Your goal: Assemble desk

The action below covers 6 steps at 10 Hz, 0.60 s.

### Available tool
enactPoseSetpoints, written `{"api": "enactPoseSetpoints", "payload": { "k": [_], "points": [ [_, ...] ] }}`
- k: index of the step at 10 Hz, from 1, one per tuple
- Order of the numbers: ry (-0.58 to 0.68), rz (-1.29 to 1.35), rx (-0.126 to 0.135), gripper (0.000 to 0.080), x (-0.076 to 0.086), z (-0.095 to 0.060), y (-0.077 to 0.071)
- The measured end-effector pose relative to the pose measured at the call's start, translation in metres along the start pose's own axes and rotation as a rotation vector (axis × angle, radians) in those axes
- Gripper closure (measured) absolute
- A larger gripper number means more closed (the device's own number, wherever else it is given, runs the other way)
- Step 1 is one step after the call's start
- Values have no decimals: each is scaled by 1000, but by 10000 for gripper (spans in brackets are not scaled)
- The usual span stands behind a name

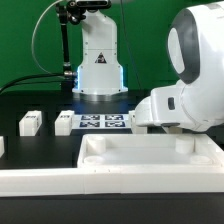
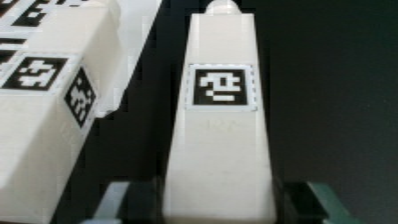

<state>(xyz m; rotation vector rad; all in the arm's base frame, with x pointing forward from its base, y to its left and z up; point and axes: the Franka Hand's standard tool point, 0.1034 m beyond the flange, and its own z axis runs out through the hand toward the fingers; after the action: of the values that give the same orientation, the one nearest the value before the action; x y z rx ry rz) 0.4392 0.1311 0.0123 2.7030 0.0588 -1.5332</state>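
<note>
My end effector straddles white tagged leg, fingers close against both sides; cannot tell whether gripping.

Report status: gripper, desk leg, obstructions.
Gripper straddles leg, grip unconfirmed. Leg flat on table, tag facing camera. Second leg close alongside, gap visible.

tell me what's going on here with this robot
The arm's gripper straddles a tagged white desk leg; whether it is gripped yet isn't clear. Another tagged white part lies right beside it. The rimmed desk panel lies nearby, and two loose legs wait by the marker board.
</note>
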Motion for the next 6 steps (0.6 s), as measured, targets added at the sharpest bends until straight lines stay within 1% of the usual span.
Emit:
{"api": "enactPoseSetpoints", "payload": {
  "k": [3, 4, 5, 6],
  "points": [
    [0, 0, 0, 513, 0, 0, 0],
    [-13, -3, 1, 513, -5, -5, 1],
    [2, -14, 4, 512, -18, -33, 4],
    [45, -34, 10, 511, -29, -55, 8]
  ]
}}
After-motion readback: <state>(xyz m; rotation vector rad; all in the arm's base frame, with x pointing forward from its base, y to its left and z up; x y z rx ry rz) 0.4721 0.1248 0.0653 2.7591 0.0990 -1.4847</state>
